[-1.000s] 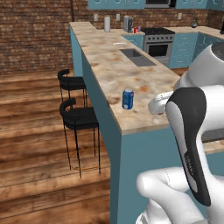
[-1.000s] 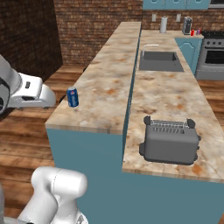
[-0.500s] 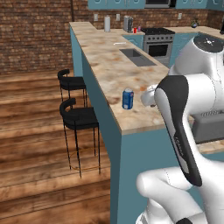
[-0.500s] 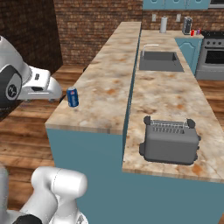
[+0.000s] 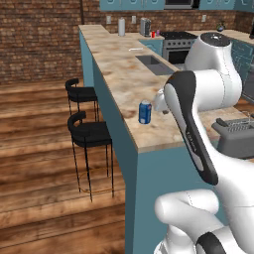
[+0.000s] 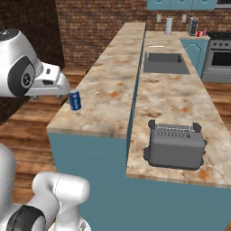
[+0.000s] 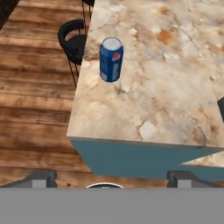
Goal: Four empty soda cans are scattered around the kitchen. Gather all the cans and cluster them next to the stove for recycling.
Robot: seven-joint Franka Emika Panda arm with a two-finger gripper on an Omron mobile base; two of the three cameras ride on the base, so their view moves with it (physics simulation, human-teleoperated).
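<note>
A blue soda can [image 7: 110,59] stands upright near the left edge of the marble island counter [image 7: 166,87], close to its near end. My gripper [image 7: 113,178] hovers open in front of that end of the counter, short of the can, with nothing between its widely spread fingertips [image 7: 43,177]. From the base cameras the blue can [image 5: 145,112] [image 6: 75,99] sits just beside my white hand [image 6: 50,83]. A small red can [image 6: 198,33] stands far off on the back counter next to the steel stove [image 6: 219,53] [image 5: 176,42].
A grey toaster [image 6: 175,144] sits on the lower counter near me, with a sink [image 6: 165,63] beyond it. Two black bar stools [image 5: 89,131] stand on the wooden floor along the island's left side. A paper-towel roll [image 6: 168,25] and a coffee machine [image 6: 193,25] stand at the back.
The arm has swung so the hand has come closer to the blue can. The can has stayed in place and the jaws have stayed open.
</note>
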